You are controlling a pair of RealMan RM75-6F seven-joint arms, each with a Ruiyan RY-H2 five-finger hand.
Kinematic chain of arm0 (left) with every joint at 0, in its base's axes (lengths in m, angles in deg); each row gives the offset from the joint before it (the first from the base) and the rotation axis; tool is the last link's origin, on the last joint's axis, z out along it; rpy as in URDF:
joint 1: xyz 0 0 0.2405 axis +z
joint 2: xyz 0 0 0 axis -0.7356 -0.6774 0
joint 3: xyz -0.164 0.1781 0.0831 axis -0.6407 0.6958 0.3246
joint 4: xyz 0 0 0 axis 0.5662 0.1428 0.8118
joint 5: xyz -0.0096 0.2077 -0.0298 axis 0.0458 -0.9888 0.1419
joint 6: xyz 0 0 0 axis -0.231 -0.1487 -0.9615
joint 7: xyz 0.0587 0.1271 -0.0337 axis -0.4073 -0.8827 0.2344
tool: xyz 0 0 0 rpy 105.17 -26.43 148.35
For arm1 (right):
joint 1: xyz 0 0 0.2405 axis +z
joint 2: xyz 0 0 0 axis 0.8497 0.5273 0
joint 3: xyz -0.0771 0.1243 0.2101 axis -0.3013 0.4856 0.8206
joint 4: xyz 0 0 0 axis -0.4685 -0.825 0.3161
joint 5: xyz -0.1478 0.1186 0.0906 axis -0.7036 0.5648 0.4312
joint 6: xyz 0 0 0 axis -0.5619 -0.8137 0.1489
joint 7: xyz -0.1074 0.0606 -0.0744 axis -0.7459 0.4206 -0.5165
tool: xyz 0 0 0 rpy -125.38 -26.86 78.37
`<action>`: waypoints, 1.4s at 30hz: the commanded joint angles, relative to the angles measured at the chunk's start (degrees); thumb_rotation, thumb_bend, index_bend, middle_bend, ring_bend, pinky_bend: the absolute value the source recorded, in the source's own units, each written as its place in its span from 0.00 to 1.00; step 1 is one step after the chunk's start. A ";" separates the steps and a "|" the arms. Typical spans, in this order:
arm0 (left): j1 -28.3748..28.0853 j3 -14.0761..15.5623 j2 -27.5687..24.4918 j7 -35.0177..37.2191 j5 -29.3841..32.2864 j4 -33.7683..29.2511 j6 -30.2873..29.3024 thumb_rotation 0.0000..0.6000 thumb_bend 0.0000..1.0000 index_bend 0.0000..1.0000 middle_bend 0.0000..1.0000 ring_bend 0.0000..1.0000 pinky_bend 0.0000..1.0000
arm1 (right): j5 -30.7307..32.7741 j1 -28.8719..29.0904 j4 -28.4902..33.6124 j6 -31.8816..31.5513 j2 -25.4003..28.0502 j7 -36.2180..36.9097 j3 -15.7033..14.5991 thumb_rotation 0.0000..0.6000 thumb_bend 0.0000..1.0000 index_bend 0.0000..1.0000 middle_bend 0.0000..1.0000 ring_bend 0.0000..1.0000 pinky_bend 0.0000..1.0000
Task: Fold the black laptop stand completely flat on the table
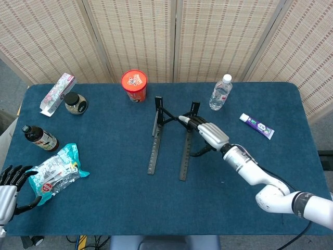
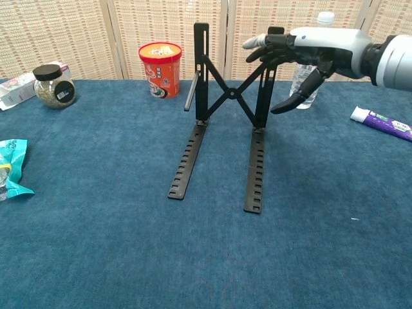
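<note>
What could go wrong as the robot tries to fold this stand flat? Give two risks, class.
The right hand touches only one upright of the laptop stand; pressing there could tip or slide it rather than fold it. The water bottle and the orange cup stand close behind, so a falling stand might topple them.

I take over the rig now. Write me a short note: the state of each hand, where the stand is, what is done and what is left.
Right hand: at the top of the right upright of the laptop stand, fingers spread over it; a firm grip cannot be confirmed.
Left hand: at the near left table edge beside the snack bag, holding nothing.
Stand: mid-table, both base rails flat on the cloth, uprights raised and crossed.
Done: hand has reached the stand.
Left: push the uprights down until flat.
</note>
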 commanded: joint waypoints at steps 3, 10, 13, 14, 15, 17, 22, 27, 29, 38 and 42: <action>-0.06 0.02 0.02 -0.01 -0.07 -0.02 0.05 1.00 0.16 0.25 0.16 0.10 0.02 | -1.23 -0.59 -0.98 0.54 -0.06 0.71 -1.88 1.00 0.00 0.00 0.13 0.00 0.02; 0.38 0.14 -0.12 0.00 0.24 -0.07 -0.24 1.00 0.16 0.25 0.16 0.10 0.02 | -1.97 0.74 -5.03 2.76 -2.97 2.45 -2.90 1.00 0.00 0.00 0.13 0.00 0.02; 0.64 0.15 -0.20 0.05 0.34 -0.07 -0.55 1.00 0.16 0.25 0.16 0.10 0.02 | -2.66 1.47 -6.83 3.05 -4.46 3.08 -3.05 1.00 0.00 0.00 0.13 0.00 0.02; 0.74 0.17 -0.24 0.05 0.41 -0.07 -0.62 1.00 0.16 0.25 0.16 0.10 0.02 | -2.95 1.74 -7.57 3.16 -4.99 3.17 -3.18 1.00 0.00 0.00 0.13 0.00 0.02; 0.81 0.18 -0.25 0.04 0.47 -0.06 -0.68 1.00 0.16 0.25 0.16 0.10 0.02 | -3.10 1.94 -8.09 3.30 -5.34 3.25 -3.26 1.00 0.00 0.00 0.13 0.00 0.02; 0.96 0.20 -0.31 0.03 0.56 -0.09 -0.79 1.00 0.16 0.25 0.16 0.10 0.02 | -3.28 2.33 -9.24 3.62 -6.04 3.45 -3.42 1.00 0.00 0.00 0.13 0.00 0.02; 1.09 0.19 -0.34 0.02 0.61 -0.12 -0.85 1.00 0.16 0.25 0.16 0.10 0.02 | -3.02 2.96 -11.81 4.24 -7.59 4.19 -3.50 1.00 0.00 0.00 0.13 0.00 0.02; 1.13 0.19 -0.40 -0.03 0.58 -0.10 -0.84 1.00 0.16 0.25 0.16 0.10 0.02 | -2.83 3.49 -14.06 4.69 -8.76 4.60 -3.59 1.00 0.00 0.00 0.13 0.00 0.02; 1.17 0.14 -0.40 -0.02 0.70 -0.08 -0.83 1.00 0.16 0.25 0.16 0.10 0.02 | -2.63 3.57 -14.77 4.90 -9.05 4.65 -3.68 1.00 0.00 0.00 0.13 0.00 0.02; 1.21 -0.03 -0.32 -0.17 0.88 -0.08 -0.81 1.00 0.16 0.25 0.16 0.10 0.02 | -2.29 3.89 -17.09 5.31 -10.24 5.49 -3.88 1.00 0.00 0.00 0.13 0.00 0.02; 1.27 -0.09 -0.33 -0.21 0.92 -0.14 -0.90 1.00 0.16 0.25 0.16 0.10 0.02 | -2.96 3.91 -16.94 4.76 -10.34 6.24 -4.18 1.00 0.00 0.00 0.13 0.00 0.02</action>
